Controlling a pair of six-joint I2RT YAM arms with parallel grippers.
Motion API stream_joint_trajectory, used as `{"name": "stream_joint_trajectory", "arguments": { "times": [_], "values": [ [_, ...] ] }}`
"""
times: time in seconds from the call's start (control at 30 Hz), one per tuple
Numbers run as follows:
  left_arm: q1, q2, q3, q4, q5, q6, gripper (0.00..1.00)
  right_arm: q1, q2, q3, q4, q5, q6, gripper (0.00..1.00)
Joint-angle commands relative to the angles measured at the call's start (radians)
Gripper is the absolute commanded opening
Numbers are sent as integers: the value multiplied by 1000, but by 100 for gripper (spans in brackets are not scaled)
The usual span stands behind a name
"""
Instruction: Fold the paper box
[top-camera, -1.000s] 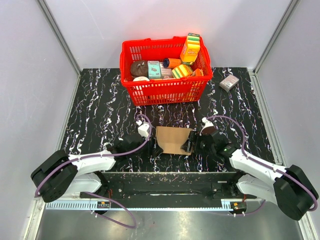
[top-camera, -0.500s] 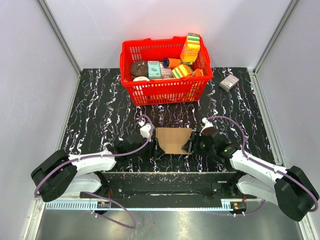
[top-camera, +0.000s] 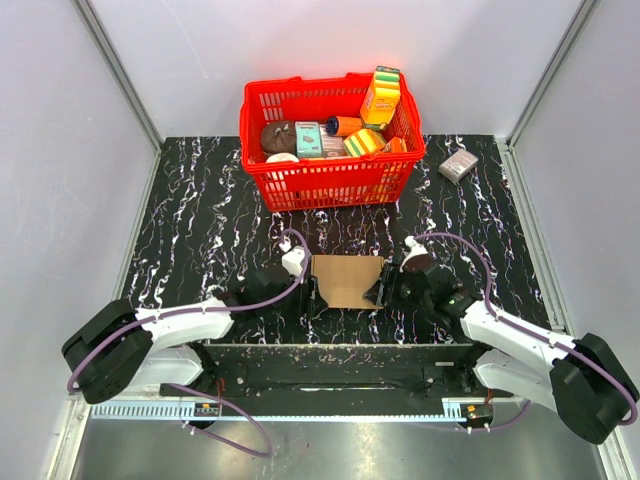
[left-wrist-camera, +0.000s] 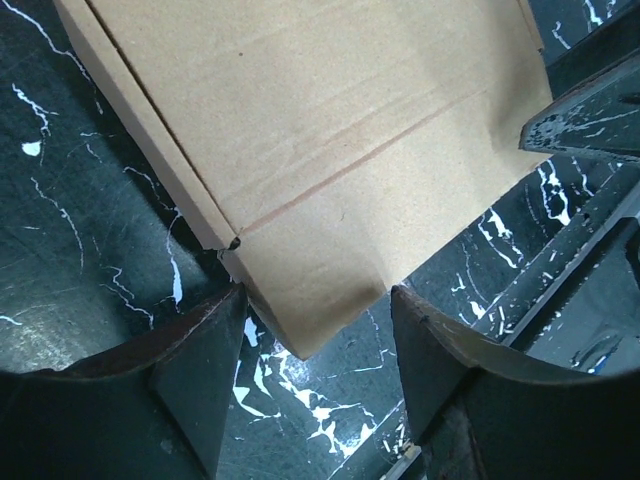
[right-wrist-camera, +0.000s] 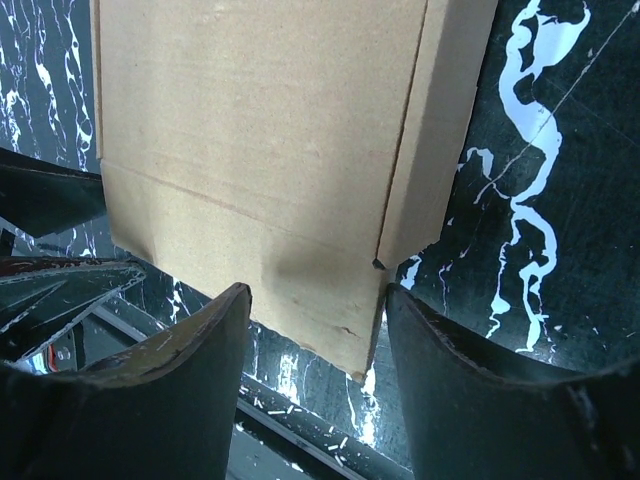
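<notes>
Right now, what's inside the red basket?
A yellow box, a teal box, a brown lump and more packs. Anything underneath them is covered.

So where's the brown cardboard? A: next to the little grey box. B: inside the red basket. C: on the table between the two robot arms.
C: the paper box lies on the table between the left arm and the right arm, outside the red basket.

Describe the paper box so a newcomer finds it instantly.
On the black veined table, look in front of the red plastic basket, toward the near edge. The paper box is the shallow, partly folded brown cardboard box lying between the left hand and right hand. Unlike the basket's colourful packages and the small grey-pink box beside it, it is plain and shallow.
</notes>
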Motion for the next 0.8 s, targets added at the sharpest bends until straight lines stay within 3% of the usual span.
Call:
{"name": "stream_joint_trajectory", "arguments": {
  "times": [0.0, 0.37, 0.77],
  "values": [
    [-4, 2, 36, -6, -33, 32, 65, 11, -13, -7, 16, 13, -15, 63],
    [-4, -11, 35, -9, -38, 34, 66, 9, -30, -3, -1, 15, -18, 67],
    [-4, 22, 16, 58, -16, 23, 60, 11, -24, -20, 20, 15, -21, 60]
  ]
}}
